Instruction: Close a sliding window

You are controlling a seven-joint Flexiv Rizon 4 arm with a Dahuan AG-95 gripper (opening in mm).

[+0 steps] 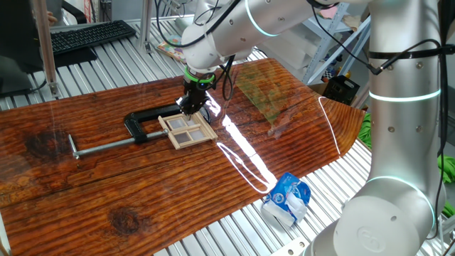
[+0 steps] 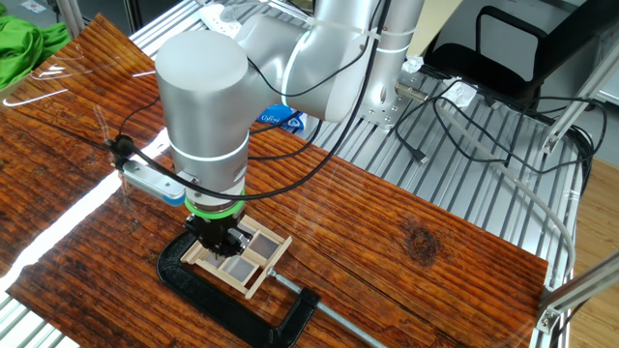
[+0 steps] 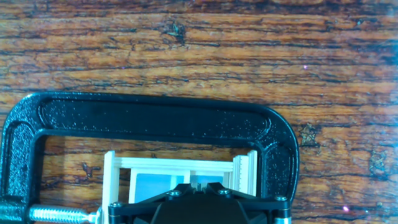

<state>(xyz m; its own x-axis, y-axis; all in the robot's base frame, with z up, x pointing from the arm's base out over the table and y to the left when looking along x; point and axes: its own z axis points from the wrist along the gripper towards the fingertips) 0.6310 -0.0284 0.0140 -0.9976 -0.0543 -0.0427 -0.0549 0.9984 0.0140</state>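
Note:
The sliding window [image 1: 189,130] is a small pale wood frame with panes, lying flat on the wooden table, held in a black metal clamp [image 1: 144,119]. My gripper [image 1: 190,107] points straight down onto the window's far edge. In the other fixed view the gripper [image 2: 219,238] stands on the window [image 2: 253,259] at its left part. In the hand view the window [image 3: 180,167] sits inside the clamp's bow [image 3: 155,118]. The gripper [image 3: 198,182] is at the bottom edge with its jaws nearly together over the middle bar. I cannot tell if they pinch it.
The clamp's silver rod [image 1: 106,145] runs left across the table. A thin white line of glare loops to the right of the window. A blue and white bag [image 1: 286,200] lies off the table's front edge. A keyboard [image 1: 89,34] is at the back left.

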